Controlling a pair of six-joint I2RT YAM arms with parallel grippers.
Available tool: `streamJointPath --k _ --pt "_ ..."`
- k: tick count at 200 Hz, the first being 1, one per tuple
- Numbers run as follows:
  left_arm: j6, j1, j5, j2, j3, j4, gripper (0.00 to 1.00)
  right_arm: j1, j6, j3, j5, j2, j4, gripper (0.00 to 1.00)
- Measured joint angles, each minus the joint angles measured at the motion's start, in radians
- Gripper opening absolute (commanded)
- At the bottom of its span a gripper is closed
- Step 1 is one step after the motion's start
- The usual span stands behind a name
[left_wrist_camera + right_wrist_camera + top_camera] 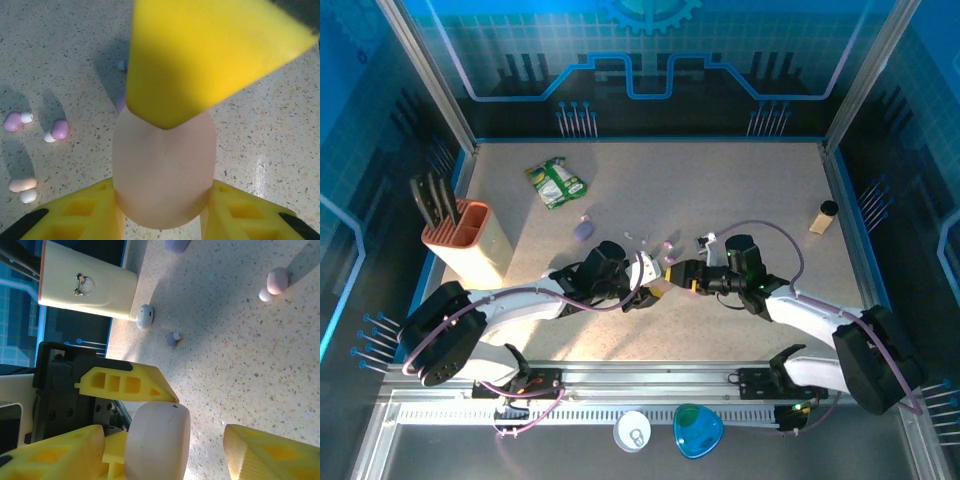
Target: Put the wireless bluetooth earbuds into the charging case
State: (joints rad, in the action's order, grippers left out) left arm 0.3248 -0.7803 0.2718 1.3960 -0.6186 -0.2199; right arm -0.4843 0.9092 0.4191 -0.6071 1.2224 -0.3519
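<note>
Opening step: left pincer [162, 202] clamps charging case [162, 165]; right pincer [165, 440] half open around it, empty. Next pry it open; earbuds [57, 130] loose on table [275, 150].

My arms reach in from the lower corners and meet mid-frame. My left gripper [653, 290] pinches a pink case [162, 170]; my right gripper [672, 273] stands parted.

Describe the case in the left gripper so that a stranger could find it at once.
Look at the middle of the speckled table, where the two arms meet. There the left gripper clamps a pale pink, pebble-shaped case between yellow fingers. Unlike the purple case lying loose farther back, it is held, and it dwarfs the tiny earbuds.
</note>
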Motion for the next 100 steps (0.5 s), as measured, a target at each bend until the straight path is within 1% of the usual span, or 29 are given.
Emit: streamJointPath --k 32,55,78,85,100 --pt "0.000 0.000 0.007 0.003 -0.001 -0.003 0.38 0.000 0.010 0.000 -0.011 0.022 -0.010 0.51" --pt "0.000 0.000 0.006 0.013 -0.002 -0.003 0.40 0.000 0.017 0.000 -0.024 0.027 -0.016 0.35" --pt "-0.001 0.000 0.002 0.014 -0.002 -0.004 0.44 0.000 0.031 0.001 -0.029 0.027 -0.024 0.26" --pt "-0.003 0.000 -0.002 0.014 -0.002 -0.004 0.45 0.001 0.038 0.001 -0.029 0.027 -0.024 0.23" --pt "-0.004 0.000 -0.005 0.014 -0.002 -0.009 0.47 0.003 0.057 0.001 -0.029 0.027 -0.028 0.22"
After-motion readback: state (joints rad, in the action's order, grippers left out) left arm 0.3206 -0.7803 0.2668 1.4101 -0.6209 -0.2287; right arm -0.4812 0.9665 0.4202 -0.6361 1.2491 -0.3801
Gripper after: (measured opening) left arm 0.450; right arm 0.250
